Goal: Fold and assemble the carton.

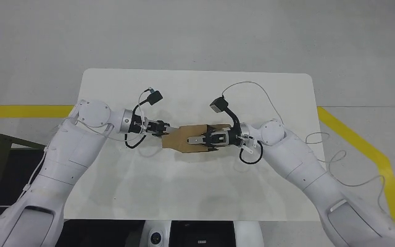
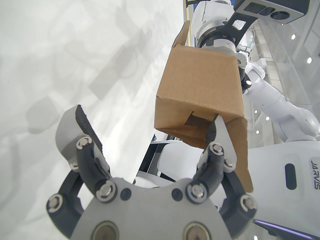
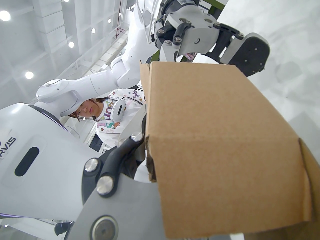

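The left tool (image 2: 148, 114) has its fingers spread wide apart and grips nothing. One of its fingers (image 2: 222, 138) rests its tip against the near end of the carton (image 2: 200, 83), where the end flaps meet. The other finger (image 2: 76, 131) hangs free above the worktop (image 2: 62, 51), well apart from the cardboard.

The carton is brown corrugated board, squared up into a box shape. It lies lengthwise between the two tools, over the middle of the worktop. In the left wrist view it seems to be held up off the surface, though I cannot tell for sure whether any part touches. The end facing the left tool is only partly closed. Its folded flaps leave a dark, notch-shaped gap (image 2: 193, 119), and a loose side flap (image 2: 241, 156) sticks out past that end, just beside the touching finger.

At the carton's other end the right tool (image 1: 202, 138) is clamped on the cardboard. From above, one pale finger lies along the upper panel, while its partner is hidden by the carton. A further flap (image 2: 183, 34) stands out from that end.

The white worktop has rounded corners. Past its far edge lies a grey floor (image 1: 197, 31), with yellow tape lines (image 1: 31, 111) showing to either side of the worktop.
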Controlling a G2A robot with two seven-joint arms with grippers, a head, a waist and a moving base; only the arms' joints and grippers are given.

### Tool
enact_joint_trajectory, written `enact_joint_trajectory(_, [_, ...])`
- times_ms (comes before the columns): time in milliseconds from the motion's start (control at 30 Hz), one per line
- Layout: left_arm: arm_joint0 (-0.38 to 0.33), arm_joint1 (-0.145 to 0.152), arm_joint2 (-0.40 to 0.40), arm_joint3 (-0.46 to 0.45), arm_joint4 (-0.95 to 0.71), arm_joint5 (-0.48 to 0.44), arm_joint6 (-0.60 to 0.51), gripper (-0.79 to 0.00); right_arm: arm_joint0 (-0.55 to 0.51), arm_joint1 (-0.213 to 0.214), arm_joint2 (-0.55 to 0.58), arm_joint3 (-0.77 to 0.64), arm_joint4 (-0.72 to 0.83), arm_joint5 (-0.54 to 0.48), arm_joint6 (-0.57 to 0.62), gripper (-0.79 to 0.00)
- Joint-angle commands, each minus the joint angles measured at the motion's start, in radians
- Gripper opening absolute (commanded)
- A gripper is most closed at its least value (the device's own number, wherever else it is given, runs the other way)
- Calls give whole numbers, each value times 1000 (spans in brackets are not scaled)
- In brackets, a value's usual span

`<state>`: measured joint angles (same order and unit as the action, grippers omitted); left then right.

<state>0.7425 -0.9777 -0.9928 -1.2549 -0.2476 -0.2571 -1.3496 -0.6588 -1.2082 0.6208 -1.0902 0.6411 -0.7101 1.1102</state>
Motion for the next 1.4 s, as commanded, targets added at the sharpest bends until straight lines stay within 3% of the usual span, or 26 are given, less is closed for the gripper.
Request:
enact_joint_trajectory(0, [1, 0, 0, 2, -2, 0, 0, 0, 0, 0, -1, 0, 1, -2, -2, -785])
enact_joint_trajectory(367, [-4, 0, 1, 6, -3, -8, -14, 0, 1, -1, -3, 18, -6, -28, -28, -785])
enact_joint_trajectory(633, [13, 19, -67, 12, -19, -8, -2, 0, 3, 7, 29, 71, -47, -58, -58, -785])
enact_joint_trajectory(867, [40, 35, -108, -55, -18, -3, -18, 0, -4, 2, 45, 94, -86, -46, -79, -785])
enact_joint_trajectory(1067, [49, 37, -100, -88, 14, 1, -10, 0, -8, -11, 46, 88, -93, -43, -91, -785])
enact_joint_trajectory(1367, [32, 31, -60, -28, 53, 54, 0, 0, -12, -19, 65, 83, -100, -44, -69, -785])
